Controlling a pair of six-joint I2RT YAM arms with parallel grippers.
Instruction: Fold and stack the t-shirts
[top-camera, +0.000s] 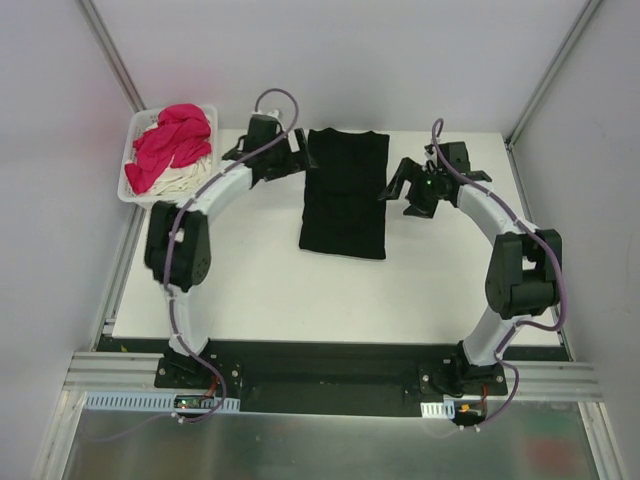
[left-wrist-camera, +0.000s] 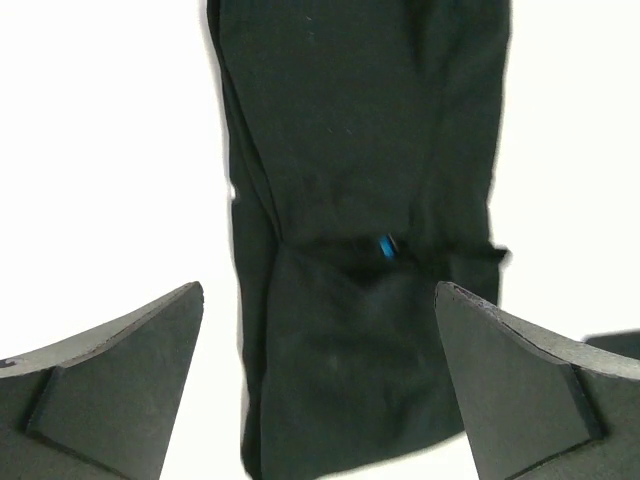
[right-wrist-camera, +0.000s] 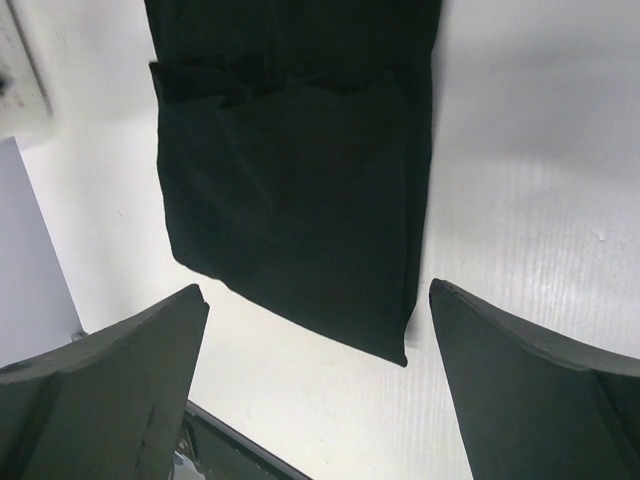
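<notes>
Worktop (top-camera: 250, 270), white, carrying black tee (top-camera: 345, 195): folded into a long rectangle, lying flat in the far middle, between both arms. Blue speck of print (left-wrist-camera: 386, 247) peeking out at a cross fold, seen from left wrist. Left tool (top-camera: 298, 152): jaws spread wide, gripping nothing, just beside the tee's far left edge. Right tool (top-camera: 398, 195): likewise gaping and empty, just off the tee's right edge. Pink tee (top-camera: 175, 145) and cream tee (top-camera: 185, 178): bunched together in white basket (top-camera: 130, 165) at the far left corner, pink mostly on top.
</notes>
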